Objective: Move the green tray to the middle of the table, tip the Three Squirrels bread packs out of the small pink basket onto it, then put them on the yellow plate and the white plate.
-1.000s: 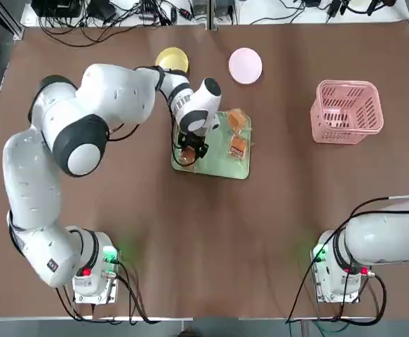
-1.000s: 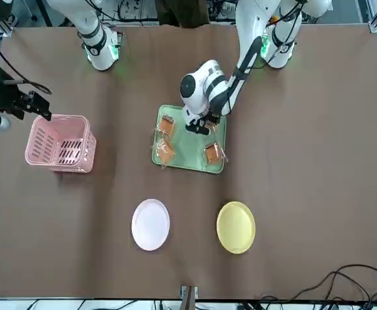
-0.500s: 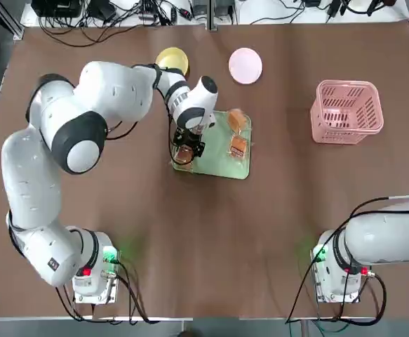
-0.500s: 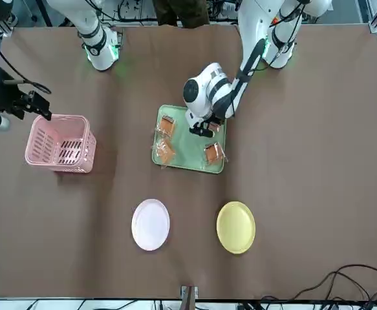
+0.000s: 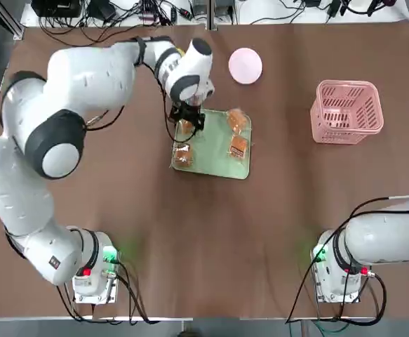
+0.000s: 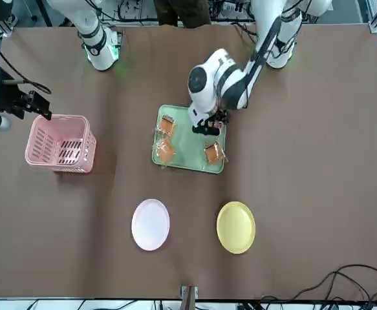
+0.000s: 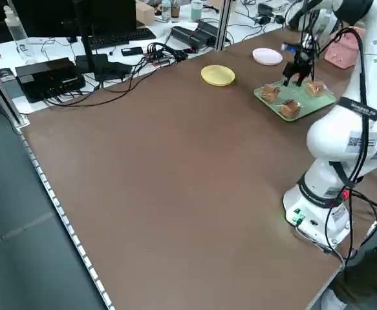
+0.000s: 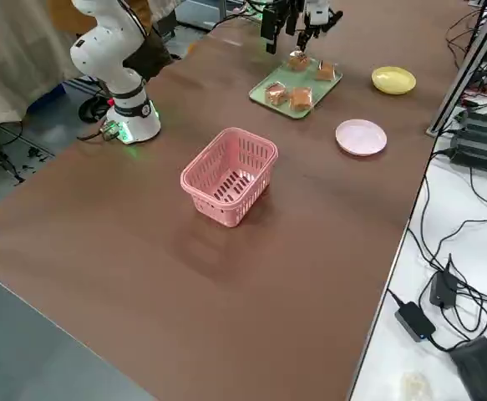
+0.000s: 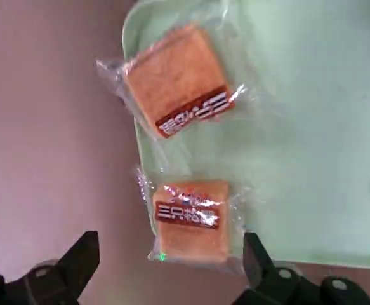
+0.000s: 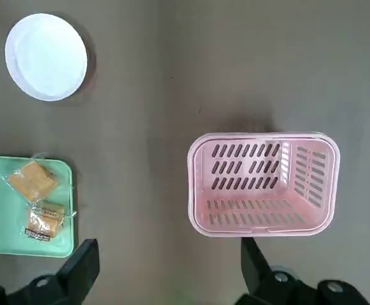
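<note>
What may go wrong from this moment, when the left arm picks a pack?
1. The bread pack below the open left gripper lies at the rim of the green tray; a poor grasp may push it off onto the table.
2. Its clear wrapper looks slippery, so it may slip out on the way to the yellow plate.

The counter (image 5: 190, 232) is dark brown. The tray (image 5: 211, 151) is pale mint green, its bread packs (image 5: 238, 147) orange-brown in clear wrap. The basket (image 5: 347, 111) is pink lattice. One plate (image 6: 236, 227) is mustard yellow, the other (image 5: 245, 65) pinkish white.
</note>
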`<state>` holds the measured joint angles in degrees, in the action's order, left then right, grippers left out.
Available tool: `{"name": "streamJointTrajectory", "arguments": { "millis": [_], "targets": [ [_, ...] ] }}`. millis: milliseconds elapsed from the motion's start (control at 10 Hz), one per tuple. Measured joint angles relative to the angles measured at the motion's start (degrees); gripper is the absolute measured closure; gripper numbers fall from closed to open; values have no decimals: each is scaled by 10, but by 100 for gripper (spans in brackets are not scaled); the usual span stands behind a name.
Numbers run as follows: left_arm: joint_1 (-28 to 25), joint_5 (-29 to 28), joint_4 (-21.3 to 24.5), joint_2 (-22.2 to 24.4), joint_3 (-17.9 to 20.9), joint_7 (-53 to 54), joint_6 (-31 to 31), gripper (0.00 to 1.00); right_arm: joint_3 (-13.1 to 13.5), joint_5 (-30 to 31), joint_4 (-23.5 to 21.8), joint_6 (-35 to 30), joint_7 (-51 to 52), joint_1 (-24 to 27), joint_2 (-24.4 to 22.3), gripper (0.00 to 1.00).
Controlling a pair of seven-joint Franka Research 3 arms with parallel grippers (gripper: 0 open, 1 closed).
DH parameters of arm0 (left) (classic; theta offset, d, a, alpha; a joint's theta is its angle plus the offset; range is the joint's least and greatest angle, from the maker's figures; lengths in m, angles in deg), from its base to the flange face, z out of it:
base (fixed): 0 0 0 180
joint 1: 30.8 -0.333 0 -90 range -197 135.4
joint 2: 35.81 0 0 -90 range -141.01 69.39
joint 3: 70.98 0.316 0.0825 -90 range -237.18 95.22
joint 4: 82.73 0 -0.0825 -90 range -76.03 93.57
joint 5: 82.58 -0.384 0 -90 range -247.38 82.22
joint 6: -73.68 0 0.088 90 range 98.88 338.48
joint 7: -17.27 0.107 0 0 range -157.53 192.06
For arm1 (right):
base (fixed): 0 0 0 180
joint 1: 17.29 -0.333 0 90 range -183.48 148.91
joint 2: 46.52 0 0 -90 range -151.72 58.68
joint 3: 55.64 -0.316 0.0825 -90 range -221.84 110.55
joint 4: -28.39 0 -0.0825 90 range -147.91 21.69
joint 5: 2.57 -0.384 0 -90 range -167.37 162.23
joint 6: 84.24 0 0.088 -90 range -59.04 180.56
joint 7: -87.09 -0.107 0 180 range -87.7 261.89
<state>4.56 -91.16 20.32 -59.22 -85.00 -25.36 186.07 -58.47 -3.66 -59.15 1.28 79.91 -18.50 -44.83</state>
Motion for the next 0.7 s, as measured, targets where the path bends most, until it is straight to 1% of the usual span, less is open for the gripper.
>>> {"name": "streamJointTrajectory", "arguments": {
  "millis": [200, 300, 500, 600, 700],
  "targets": [
    [5, 15, -56, 0, 0, -7, -1, 0, 0, 0, 0, -1, 0, 0, 0, 1],
    [11, 15, -85, -12, -1, -13, 0, 0, 0, 0, 0, -1, 0, 0, 0, 1],
    [37, 15, -146, -67, 0, -27, 9, 0, 1, 0, 0, -1, 0, 0, 0, 1],
    [52, 15, -169, -99, 0, -46, 34, 0, 1, 0, 0, -1, 0, 0, 0, 1],
    [64, 15, -181, -127, 0, -64, 62, 0, 1, 0, 0, -2, 0, 0, 0, 1]
  ]
}}
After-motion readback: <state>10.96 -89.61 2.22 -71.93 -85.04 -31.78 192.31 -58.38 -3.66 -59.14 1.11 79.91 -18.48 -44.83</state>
